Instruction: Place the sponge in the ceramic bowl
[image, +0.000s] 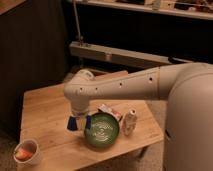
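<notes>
Camera view: gripper (80, 123) clenched on sponge (72, 124), just beside ceramic bowl (102, 131) rim, over table (45, 105).

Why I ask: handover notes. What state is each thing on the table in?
claw: shut on the sponge, just left of the bowl
sponge: held, off the table, not yet in the bowl
bowl: upright, empty
cup: upright, something orange inside
packet: lying behind the bowl
bottle: right of the bowl, closed or open unclear
</notes>
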